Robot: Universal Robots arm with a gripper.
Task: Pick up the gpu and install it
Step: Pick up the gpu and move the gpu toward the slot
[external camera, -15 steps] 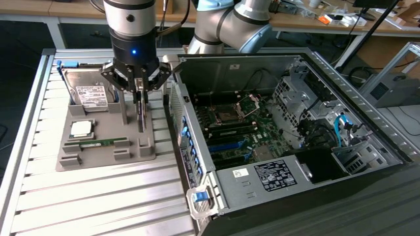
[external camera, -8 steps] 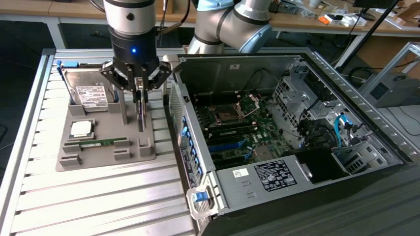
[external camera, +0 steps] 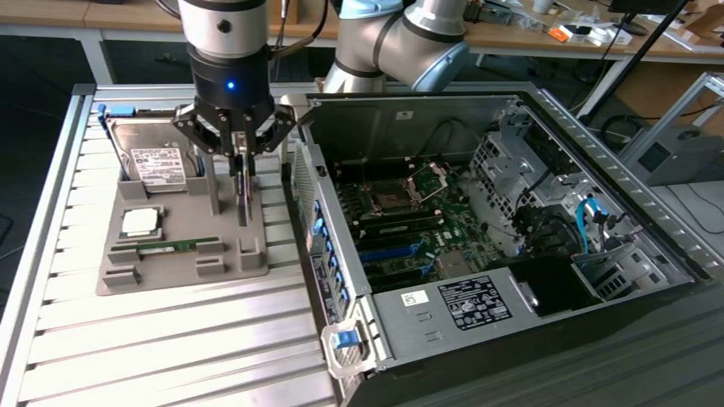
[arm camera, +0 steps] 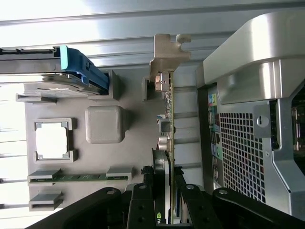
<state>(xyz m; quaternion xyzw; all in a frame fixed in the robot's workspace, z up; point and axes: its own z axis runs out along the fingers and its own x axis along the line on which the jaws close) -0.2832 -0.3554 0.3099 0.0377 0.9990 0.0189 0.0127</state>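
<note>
We start with the gpu (external camera: 241,193), which is held upright, clear of its slot along the edge of the grey tray (external camera: 169,273) that faces the computer case (external camera: 413,322). In the wrist view we meet the card (arm camera: 168,119) edge-on, a thin line of board, with its pale metal bracket (arm camera: 167,52) at the far end, away from the camera. We judge that it was kept upright so that its top edge was free to be pinched from above.

The end effector (external camera: 239,151) hangs straight down over that edge with its jaws drawn in narrow on the card. In the wrist view the dark fingers (arm camera: 142,206) sit on either side of the board with no gap that we can make out, so we read it as gripped. The card's lower edge has lifted clear of the slot.

On the same tray, each part has its own nest:
- The hard drive (external camera: 153,157) leans at the tray's far end.
- The processor (external camera: 142,222) lies flat in a square pocket near the middle.
- The RAM stick (external camera: 175,247) lies between two small blocks nearer the tray's near end.

The tray rests on the slatted tabletop (external camera: 169,356), toward the exterior view's left. Just beside it stands the case, open side up, with the motherboard (external camera: 413,225) exposed, which keeps the card's destination close to where it is gripped.
</note>
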